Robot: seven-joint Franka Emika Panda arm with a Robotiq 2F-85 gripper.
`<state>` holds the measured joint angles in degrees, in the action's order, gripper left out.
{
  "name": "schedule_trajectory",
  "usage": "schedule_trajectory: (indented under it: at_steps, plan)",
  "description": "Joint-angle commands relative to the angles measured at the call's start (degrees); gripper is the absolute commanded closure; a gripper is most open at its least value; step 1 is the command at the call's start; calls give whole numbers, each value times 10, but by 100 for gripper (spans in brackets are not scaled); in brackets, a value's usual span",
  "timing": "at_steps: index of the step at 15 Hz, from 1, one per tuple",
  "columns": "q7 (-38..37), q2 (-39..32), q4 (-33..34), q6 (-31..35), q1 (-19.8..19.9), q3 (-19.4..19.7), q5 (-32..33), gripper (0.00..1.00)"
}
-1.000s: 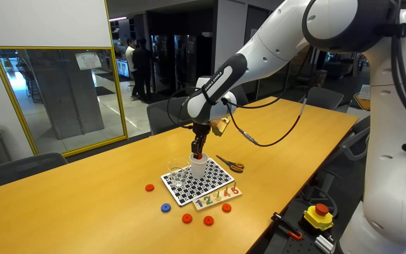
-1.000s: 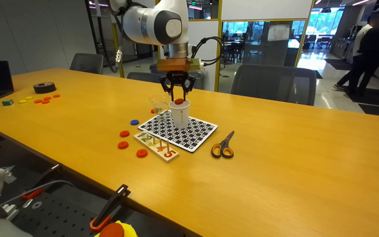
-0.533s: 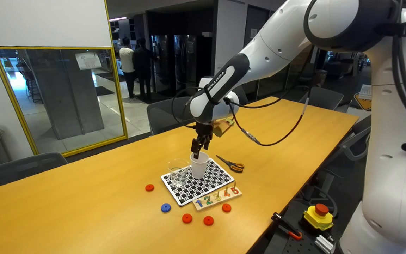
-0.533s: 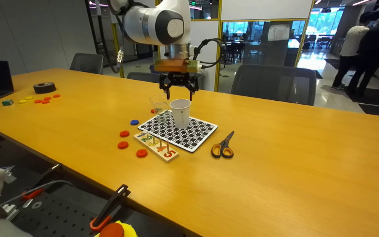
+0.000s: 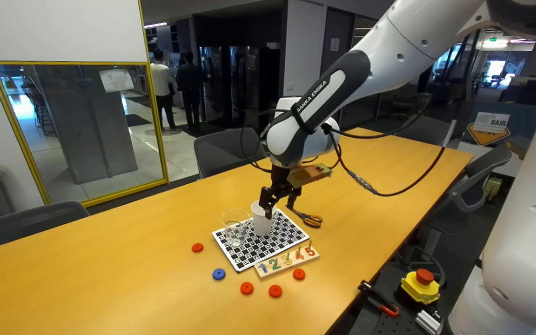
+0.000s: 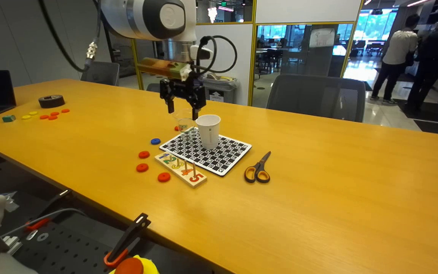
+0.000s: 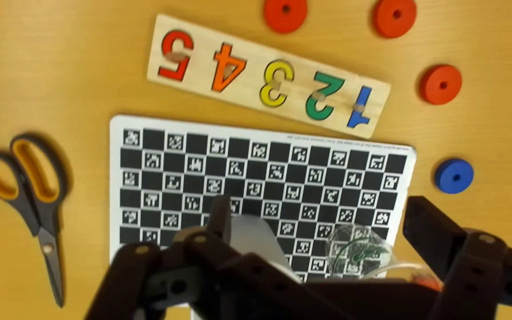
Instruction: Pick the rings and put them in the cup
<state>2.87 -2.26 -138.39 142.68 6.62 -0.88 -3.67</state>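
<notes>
Your gripper (image 6: 183, 115) is spread wide near the white cup (image 6: 209, 134). In an exterior view you see four red rings (image 5: 197, 249); the wrist view shows three clearly.

Windows (image 6: 382, 28) glaring at two o'clock in an exterior view, table (image 5: 123, 284) softly lit, gripper (image 7: 320, 218) blurred in wrist view

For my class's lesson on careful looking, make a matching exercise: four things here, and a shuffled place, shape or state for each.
Column 1:
1. scissors
2. white cup
3. blue ring
4. gripper

Column 2:
A. open, jaws apart
B. round, flat on the tabletop
C. orange-lined handles
D. upright on the checkered board

Pairs: 1-C; 2-D; 3-B; 4-A
</notes>
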Motion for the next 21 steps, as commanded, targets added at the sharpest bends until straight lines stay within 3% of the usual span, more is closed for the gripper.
schedule_trajectory:
  at_steps: [1, 4, 6, 9, 12, 15, 18, 21]
  plan:
    - [-97, 94, -108, 11, -32, 1, -14, 0]
    - [-150, 104, -159, 37, -46, -10, 10, 0]
    - [-196, 86, -181, 69, -46, -18, 52, 0]
    - [-215, 46, -200, 122, -49, -16, 59, 0]
    - [-169, -10, -197, 195, -52, -4, 15, 0]
    - [-89, -74, -185, 269, -42, -19, -98, 0]
    - [-12, -119, -164, 282, 3, -63, -186, 0]
    - [18, -142, -155, 290, 22, -71, -195, 0]
